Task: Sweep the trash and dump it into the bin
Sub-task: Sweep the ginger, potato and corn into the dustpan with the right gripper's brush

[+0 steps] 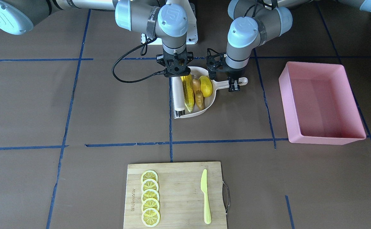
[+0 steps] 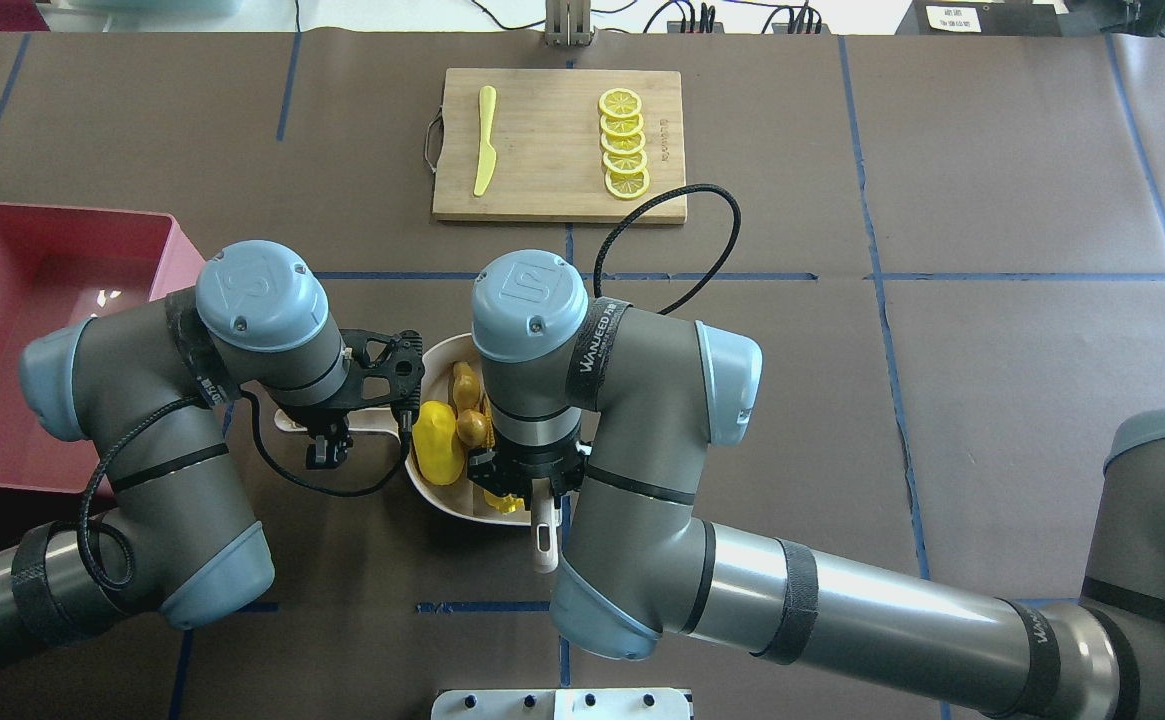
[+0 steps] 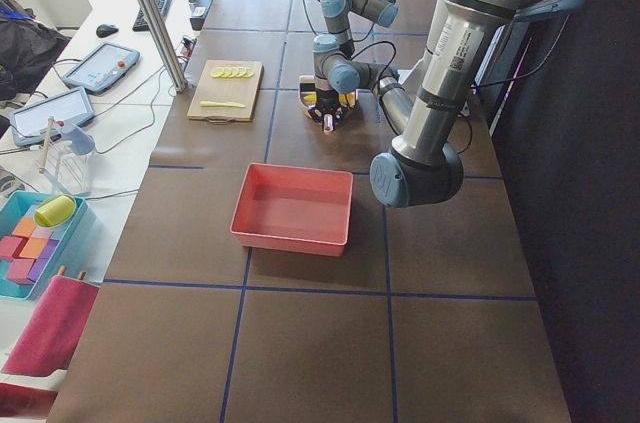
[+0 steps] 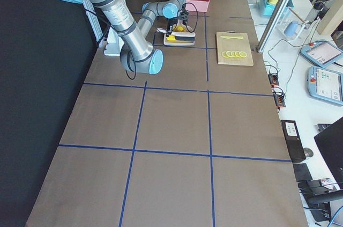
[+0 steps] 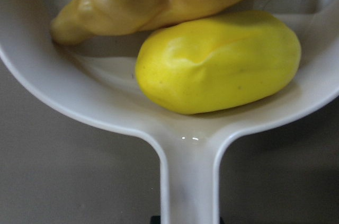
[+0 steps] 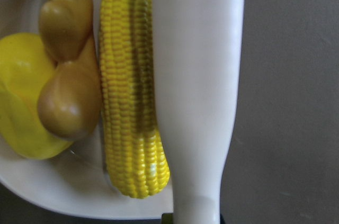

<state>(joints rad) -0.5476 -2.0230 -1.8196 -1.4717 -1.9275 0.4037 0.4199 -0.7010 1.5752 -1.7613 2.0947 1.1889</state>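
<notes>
The beige dustpan [image 1: 208, 105] lies on the table and holds the corn cob [image 1: 188, 92], the ginger root [image 1: 198, 95] and the yellow potato-like lump [image 1: 206, 86]. My left gripper [image 1: 234, 83] is shut on the dustpan handle [image 5: 189, 181]. My right gripper [image 1: 176, 73] is shut on a white brush [image 1: 179, 98], which lies along the pan's open edge against the corn [image 6: 132, 102]. The pink bin [image 1: 327, 140] stands empty on my left side, apart from the pan.
A wooden cutting board [image 1: 179, 190] at the far side carries several lemon slices [image 1: 150, 198] and a yellow-green plastic knife [image 1: 205, 197]. A black cable [image 1: 121, 76] loops off my right wrist. Blue tape lines cross the brown table.
</notes>
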